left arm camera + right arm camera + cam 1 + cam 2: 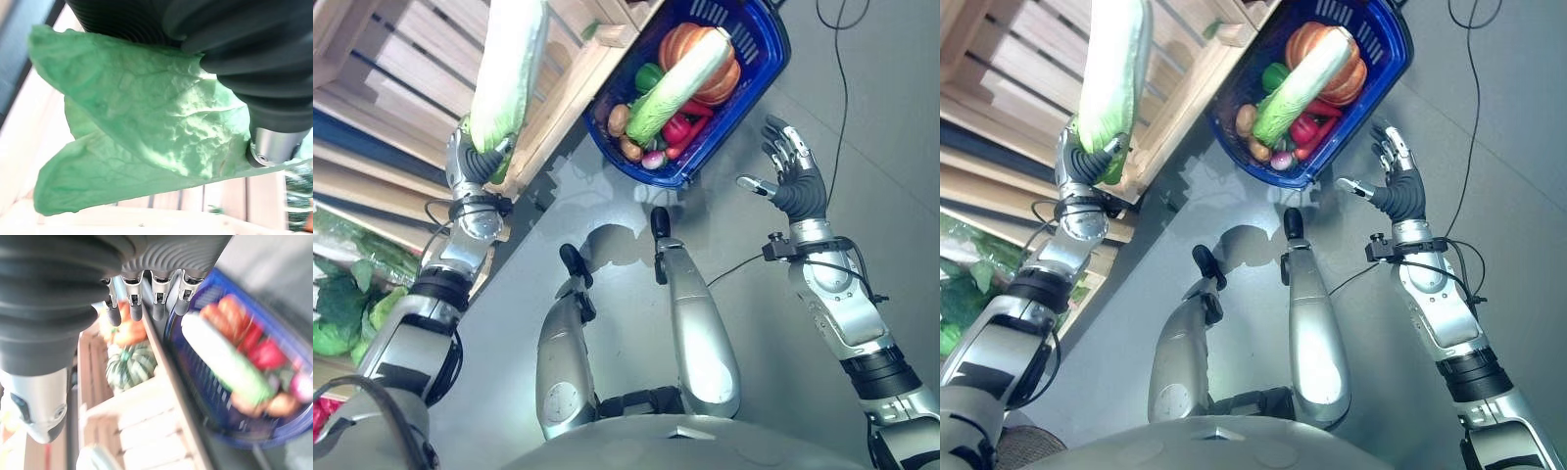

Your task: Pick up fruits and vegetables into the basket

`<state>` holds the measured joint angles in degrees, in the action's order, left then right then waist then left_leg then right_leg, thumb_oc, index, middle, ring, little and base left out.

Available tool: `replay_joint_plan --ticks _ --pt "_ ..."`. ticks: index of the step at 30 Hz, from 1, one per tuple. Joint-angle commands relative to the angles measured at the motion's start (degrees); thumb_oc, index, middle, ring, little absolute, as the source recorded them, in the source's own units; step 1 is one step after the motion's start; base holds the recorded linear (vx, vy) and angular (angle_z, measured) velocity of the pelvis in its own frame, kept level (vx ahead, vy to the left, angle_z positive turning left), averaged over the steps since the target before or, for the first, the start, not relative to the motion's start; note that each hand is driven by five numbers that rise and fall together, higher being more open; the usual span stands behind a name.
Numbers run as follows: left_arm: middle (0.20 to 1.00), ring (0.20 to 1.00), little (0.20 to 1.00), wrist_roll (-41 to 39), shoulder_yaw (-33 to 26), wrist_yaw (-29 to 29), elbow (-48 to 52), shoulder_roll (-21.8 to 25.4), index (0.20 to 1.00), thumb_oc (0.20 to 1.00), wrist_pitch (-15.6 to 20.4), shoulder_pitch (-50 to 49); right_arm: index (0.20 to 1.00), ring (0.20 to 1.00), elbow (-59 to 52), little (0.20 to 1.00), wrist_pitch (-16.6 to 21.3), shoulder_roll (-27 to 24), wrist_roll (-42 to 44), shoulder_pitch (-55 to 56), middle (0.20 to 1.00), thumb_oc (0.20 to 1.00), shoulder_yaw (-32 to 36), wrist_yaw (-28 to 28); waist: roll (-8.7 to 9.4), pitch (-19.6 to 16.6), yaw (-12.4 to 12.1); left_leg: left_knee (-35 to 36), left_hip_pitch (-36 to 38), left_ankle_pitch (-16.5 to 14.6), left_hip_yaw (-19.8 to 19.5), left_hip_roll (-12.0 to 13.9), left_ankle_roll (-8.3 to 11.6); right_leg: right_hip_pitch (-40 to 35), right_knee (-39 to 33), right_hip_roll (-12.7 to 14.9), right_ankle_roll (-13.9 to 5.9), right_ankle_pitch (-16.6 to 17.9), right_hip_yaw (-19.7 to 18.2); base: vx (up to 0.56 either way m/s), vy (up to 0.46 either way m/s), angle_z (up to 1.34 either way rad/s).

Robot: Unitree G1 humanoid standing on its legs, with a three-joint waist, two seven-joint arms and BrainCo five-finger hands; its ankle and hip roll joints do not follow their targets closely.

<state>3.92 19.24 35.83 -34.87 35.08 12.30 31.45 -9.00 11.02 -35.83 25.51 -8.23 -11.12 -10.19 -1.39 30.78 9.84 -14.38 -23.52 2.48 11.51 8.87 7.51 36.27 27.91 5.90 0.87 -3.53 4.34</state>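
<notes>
A long pale green cabbage [506, 73] with crinkly leaves is held up over the wooden shelf [406, 69] by the left hand [481, 162], fingers curled round its leafy end. The blue plastic basket [759, 69] on the grey floor holds another long cabbage [677, 83], an orange pumpkin [729, 78] and small vegetables. The right hand [793, 176] hangs beside it, fingers spread. Its wrist view shows a striped green squash [132, 364] in a crate

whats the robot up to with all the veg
The left hand grips a long napa cabbage by its leafy green end, holding it up in front of the wooden crate shelf. The blue basket on the floor already holds another cabbage, a pumpkin and smaller produce. The right hand hovers open beside the basket.
</notes>
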Motion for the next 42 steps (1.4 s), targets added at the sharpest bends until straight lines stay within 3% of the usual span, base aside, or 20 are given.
replay_joint_plan --ticks 1,4,12,19,26,42 --pt "0.200 0.200 0.200 7.0 -3.1 2.8 7.6 1.7 0.200 0.200 6.8 -1.6 1.000 1.000 -6.4 1.000 0.6 3.3 5.9 -1.7 1.000 1.000 1.7 4.3 0.78 -2.1 -0.1 -4.4 -1.0 -5.4 -0.4 -1.5 -3.66 -4.3 -0.9 1.6 -4.89 -2.8 1.8 0.03 -0.042 0.18" --pt "0.200 0.200 0.200 10.8 -2.4 2.2 9.8 1.9 0.200 0.200 9.3 -2.5 1.000 1.000 -6.7 1.000 -2.4 4.9 10.2 -4.1 1.000 1.000 1.0 6.9 0.80 -3.0 -1.4 -3.8 0.3 -5.2 -1.0 -1.9 -3.88 -6.3 -1.5 1.8 -4.99 -2.9 2.2 0.04 -0.037 0.12" --pt "0.200 0.200 0.200 15.7 0.4 1.5 14.9 2.1 0.200 0.200 13.8 -4.3 1.000 1.000 -7.0 1.000 -6.0 8.9 20.0 -8.5 1.000 1.000 -1.2 10.0 1.15 -5.3 -4.2 -2.7 3.3 -5.0 -2.6 -2.5 -4.17 -10.9 -3.3 2.6 -5.32 -2.8 3.1 0.05 -0.029 0.09" --pt "0.200 0.200 0.200 20.0 3.7 1.5 18.5 1.5 0.200 0.200 14.6 -4.4 1.000 1.000 -6.3 1.000 -6.3 13.3 28.4 -10.6 1.000 1.000 -4.0 10.8 1.39 -6.6 -5.7 -1.4 5.6 -4.6 -3.7 -2.9 -4.25 -14.6 -5.9 2.7 -5.70 -2.2 3.6 0.04 -0.030 0.07" --pt "0.200 0.200 0.200 22.0 8.0 -1.6 21.5 0.3 0.200 0.200 12.3 -4.4 1.000 1.000 -4.5 1.000 -4.7 13.6 28.1 -12.5 1.000 1.000 -6.5 6.9 1.59 -7.3 -6.1 -0.7 7.3 -4.4 -3.8 -3.0 -4.43 -17.0 -8.0 2.8 -5.95 -1.3 3.7 0.01 -0.005 0.04" --pt "0.200 0.200 0.200 30.3 14.5 -1.7 26.9 -1.7 0.200 0.200 4.1 -4.5 1.000 1.000 -1.2 1.000 -5.0 12.0 28.4 -14.6 1.000 1.000 -10.0 -0.9 1.74 -6.4 -6.2 0.2 8.7 -4.3 -3.6 -2.8 -4.40 -19.1 -10.4 3.0 -6.59 -0.4 3.4 0.00 0.000 0.00"
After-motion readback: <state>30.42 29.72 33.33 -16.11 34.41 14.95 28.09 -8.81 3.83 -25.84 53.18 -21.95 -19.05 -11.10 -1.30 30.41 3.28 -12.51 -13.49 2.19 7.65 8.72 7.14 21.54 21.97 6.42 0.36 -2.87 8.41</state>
